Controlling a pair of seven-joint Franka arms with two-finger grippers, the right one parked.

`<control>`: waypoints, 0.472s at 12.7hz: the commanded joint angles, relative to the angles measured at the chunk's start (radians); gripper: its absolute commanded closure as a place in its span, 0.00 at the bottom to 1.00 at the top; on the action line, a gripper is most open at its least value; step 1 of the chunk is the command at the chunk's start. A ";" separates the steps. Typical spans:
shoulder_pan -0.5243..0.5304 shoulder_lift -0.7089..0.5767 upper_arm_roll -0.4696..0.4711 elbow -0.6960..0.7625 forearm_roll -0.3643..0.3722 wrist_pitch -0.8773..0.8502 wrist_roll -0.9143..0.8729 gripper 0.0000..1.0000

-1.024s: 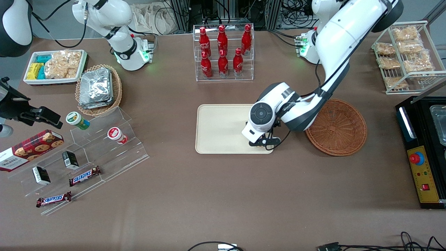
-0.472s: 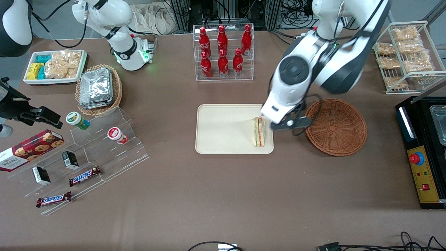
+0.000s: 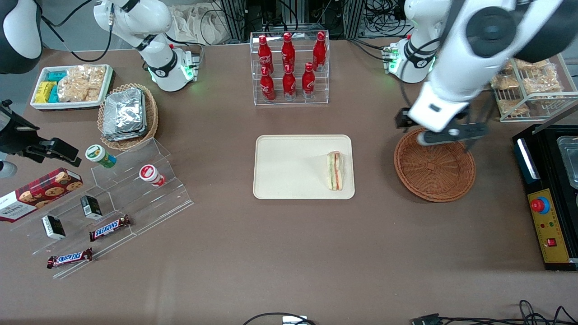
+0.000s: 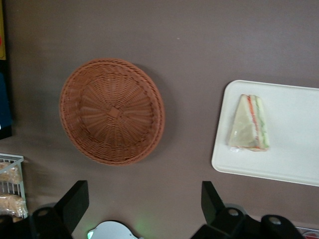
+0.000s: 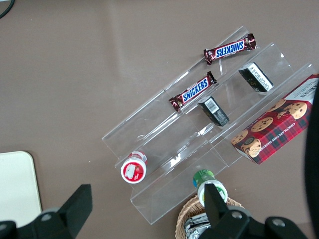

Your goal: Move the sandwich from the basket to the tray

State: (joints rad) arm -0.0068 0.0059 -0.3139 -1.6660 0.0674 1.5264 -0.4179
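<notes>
White-bread sandwich point(image 3: 335, 170) lies on the tray point(image 3: 289, 180) at its three-o'clock edge; we judge it soft, light, best held across its flat faces. Gripper point(image 3: 445, 135), fingers apart, empty, hangs above the basket point(image 3: 435, 180).

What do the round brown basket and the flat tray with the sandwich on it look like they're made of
The basket looks like reddish-brown woven wicker: ringed strands and a braided rim show. The tray looks like smooth matte cream plastic, judging by its even surface, rounded corners and low moulded rim, though melamine or similar is possible. The sandwich lies on it. The left pincer hangs open, above the basket's edge.
</notes>
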 commanded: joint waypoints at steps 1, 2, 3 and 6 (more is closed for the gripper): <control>-0.041 -0.062 0.162 -0.040 -0.034 -0.014 0.149 0.00; -0.041 -0.081 0.195 -0.049 -0.034 -0.020 0.190 0.00; -0.041 -0.096 0.235 -0.055 -0.034 -0.028 0.227 0.00; -0.041 -0.095 0.266 -0.040 -0.035 -0.025 0.280 0.00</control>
State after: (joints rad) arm -0.0248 -0.0639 -0.0660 -1.6876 0.0464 1.5046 -0.1620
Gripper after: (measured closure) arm 0.000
